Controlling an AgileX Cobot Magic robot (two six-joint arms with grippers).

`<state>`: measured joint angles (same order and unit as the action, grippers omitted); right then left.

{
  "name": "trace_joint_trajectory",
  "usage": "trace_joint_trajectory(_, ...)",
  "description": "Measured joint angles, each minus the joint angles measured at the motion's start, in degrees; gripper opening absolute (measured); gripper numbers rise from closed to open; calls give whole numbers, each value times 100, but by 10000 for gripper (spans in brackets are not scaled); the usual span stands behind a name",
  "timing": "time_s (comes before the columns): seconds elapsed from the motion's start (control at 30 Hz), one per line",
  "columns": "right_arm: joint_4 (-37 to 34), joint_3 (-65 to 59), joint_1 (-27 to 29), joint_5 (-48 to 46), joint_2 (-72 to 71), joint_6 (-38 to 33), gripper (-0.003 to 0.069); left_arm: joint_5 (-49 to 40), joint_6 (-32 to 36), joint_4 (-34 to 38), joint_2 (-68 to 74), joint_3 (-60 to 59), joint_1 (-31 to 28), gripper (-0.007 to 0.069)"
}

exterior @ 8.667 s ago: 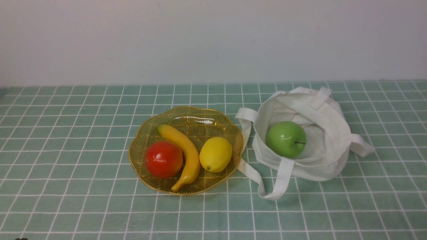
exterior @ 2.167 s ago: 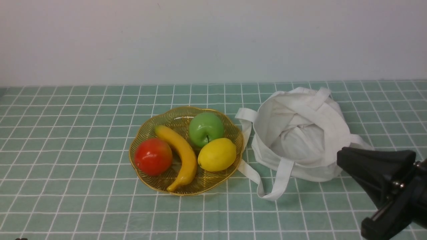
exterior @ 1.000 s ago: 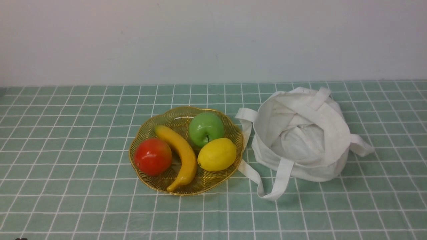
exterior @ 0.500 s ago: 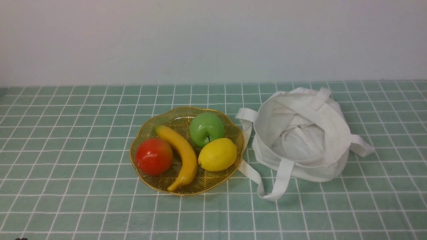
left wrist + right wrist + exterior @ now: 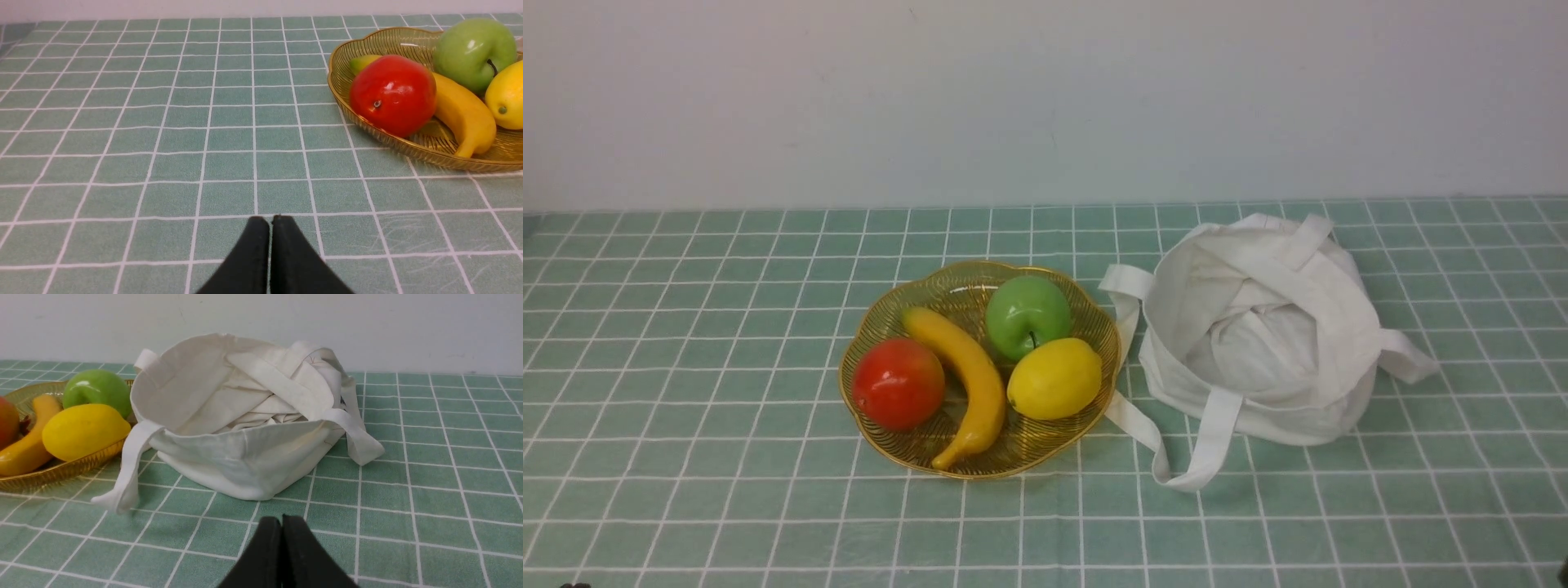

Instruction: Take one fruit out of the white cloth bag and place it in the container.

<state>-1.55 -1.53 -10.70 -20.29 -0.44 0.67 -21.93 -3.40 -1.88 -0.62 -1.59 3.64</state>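
The green apple [image 5: 1027,315] rests in the amber bowl [image 5: 890,451], at its far side, touching the lemon. It also shows as the green apple [image 5: 474,53] in the bowl [image 5: 408,147], and as the apple [image 5: 97,391] left of the bag. The white cloth bag [image 5: 1262,327] slumps to the right of the bowl with nothing visible inside; its mouth faces the right wrist camera as the bag [image 5: 245,453]. My left gripper [image 5: 270,219] is shut and empty over bare cloth, well short of the bowl. My right gripper [image 5: 281,519] is shut and empty, short of the bag.
A red round fruit [image 5: 898,384], a banana [image 5: 964,384] and a lemon [image 5: 1054,379] share the bowl. A bag strap [image 5: 1176,457] loops onto the green checked tablecloth [image 5: 686,457] between bowl and bag. A pale wall closes the table's far edge.
Over 8.7 s the apple went from the bag into the bowl. The right arm, seen at the lower right 2.2 s ago, has left the front view. In the last second the right gripper turned and sank.
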Motion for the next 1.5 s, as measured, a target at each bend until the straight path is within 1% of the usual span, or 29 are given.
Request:
trace_joint_trajectory(0.33, 5, 0, 290, -1, 0, 0, -15, 0, 0, 0, 0, 0, 0, -8)
trace_joint_trajectory(1.5, 5, 0, 290, -6, 0, -67, -15, 0, 0, 0, 0, 0, 0, -8)
